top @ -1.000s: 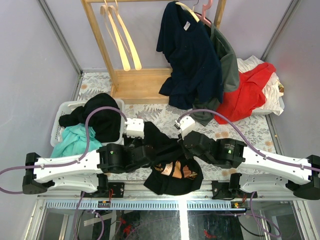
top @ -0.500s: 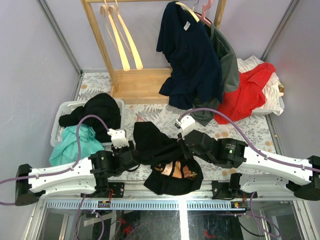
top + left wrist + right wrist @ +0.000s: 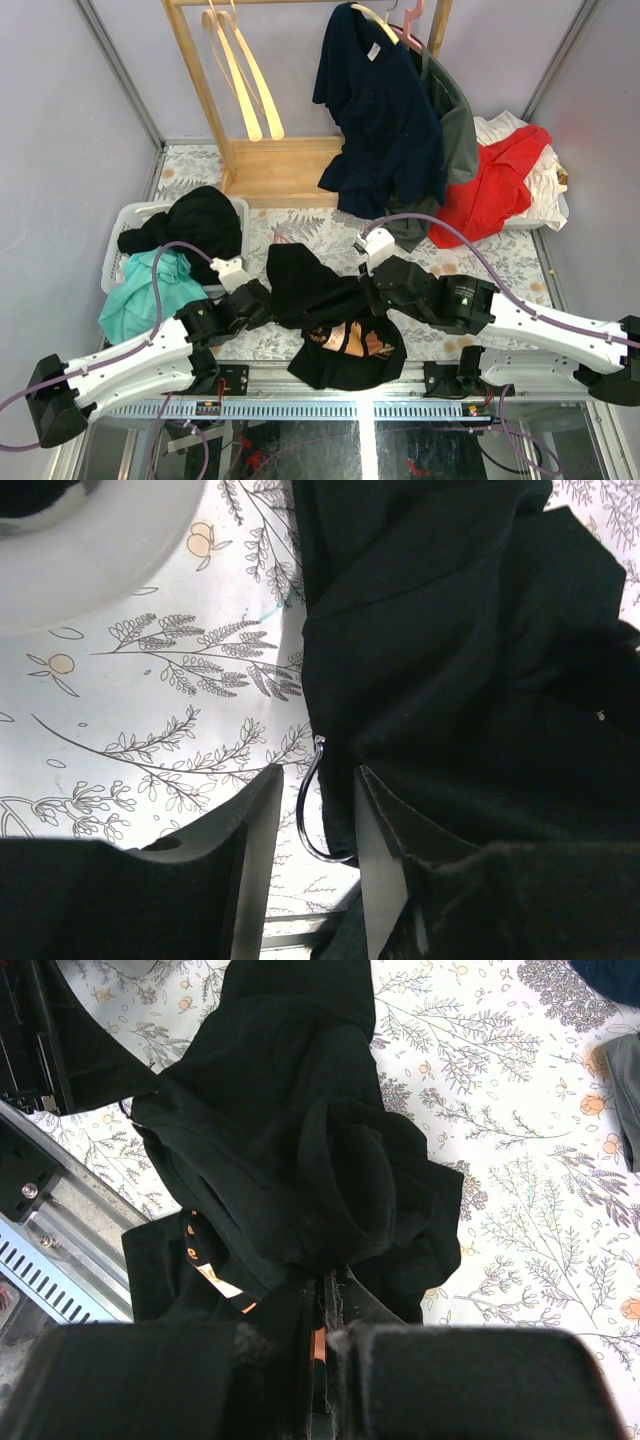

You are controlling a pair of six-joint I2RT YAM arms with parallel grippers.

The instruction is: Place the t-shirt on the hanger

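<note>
We find the overhead view bright and evenly lit, with soft light from above. The pale walls carry no hard shadows, and only faint shade lies under the arms on the patterned surface. The t-shirt reads as a nearly featureless black mass, its folds barely separable. In the left wrist view the left pincer is close and soft-edged, its body a dark blur at the bottom, while the surface print beyond is crisp. In the right wrist view the right pincer is a dim, out-of-focus block, and the t-shirt's folds show gentle highlights.
</note>
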